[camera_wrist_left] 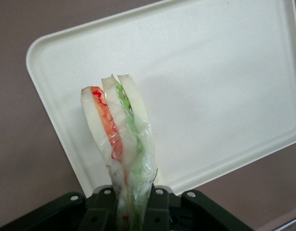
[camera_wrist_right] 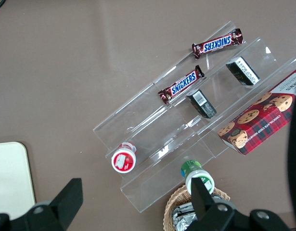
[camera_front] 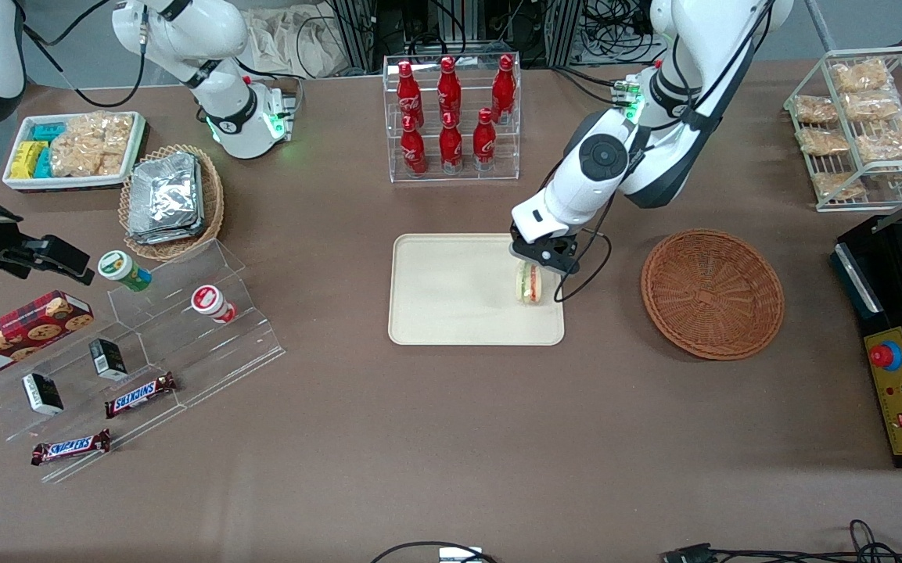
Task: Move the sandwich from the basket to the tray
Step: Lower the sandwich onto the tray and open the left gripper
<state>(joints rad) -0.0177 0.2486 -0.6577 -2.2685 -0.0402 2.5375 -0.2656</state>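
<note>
Brown table (camera_front: 419,438) fills the space, evenly lit. Grey floor (camera_front: 91,78) at its edge, black cables (camera_front: 615,23) and metal frame legs (camera_front: 357,31) there.

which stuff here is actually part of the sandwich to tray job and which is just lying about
In the job:
clear-wrapped triangular sandwich, held over the tray
flat cream plastic tray
round brown wicker basket, with nothing in it
left gripper, shut on the sandwich

Lying about:
red cola bottles
Snickers bars
foil packets
cookie box

gripper (camera_front: 535,270) clamping sandwich (camera_front: 530,282) over tray (camera_front: 451,293) edge — bare tray surface alongside, basket (camera_front: 712,293) well apart, bottle rack (camera_front: 451,117) farther from the front camera
</note>
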